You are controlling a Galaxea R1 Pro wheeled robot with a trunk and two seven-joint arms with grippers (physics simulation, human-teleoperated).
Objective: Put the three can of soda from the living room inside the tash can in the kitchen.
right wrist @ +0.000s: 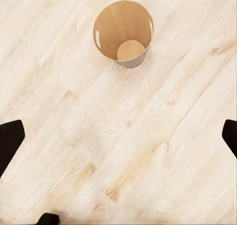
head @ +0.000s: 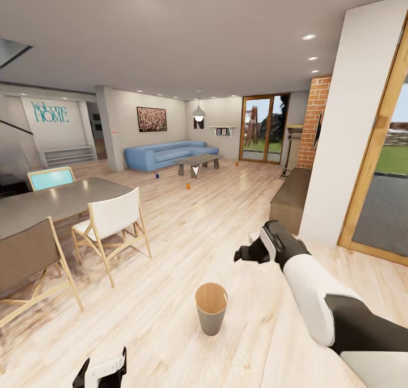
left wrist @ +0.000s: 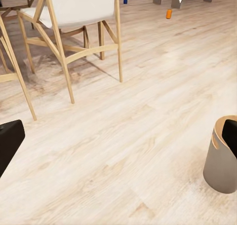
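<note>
Three soda cans stand far off on the living room floor near the blue sofa: a dark blue can [head: 157, 176], an orange can [head: 188, 186] and another orange can [head: 237, 163] by the glass doors. The left wrist view catches the nearer orange can [left wrist: 169, 14] and the blue can [left wrist: 125, 0]. A tan-lined trash can [head: 211, 308] stands on the wood floor just ahead of me, and its inside [right wrist: 123, 35] holds nothing. My right gripper [head: 245, 254] hovers above and right of it, open and empty. My left gripper [head: 105, 372] is low at the front, open [left wrist: 118, 138].
A dining table [head: 39, 206] with wooden chairs [head: 113, 223] stands to my left. A low grey table [head: 197, 162] sits before the blue sofa [head: 167, 154]. A white wall [head: 351, 133], a dark bench [head: 292, 198] and a brick column [head: 314, 121] line the right side.
</note>
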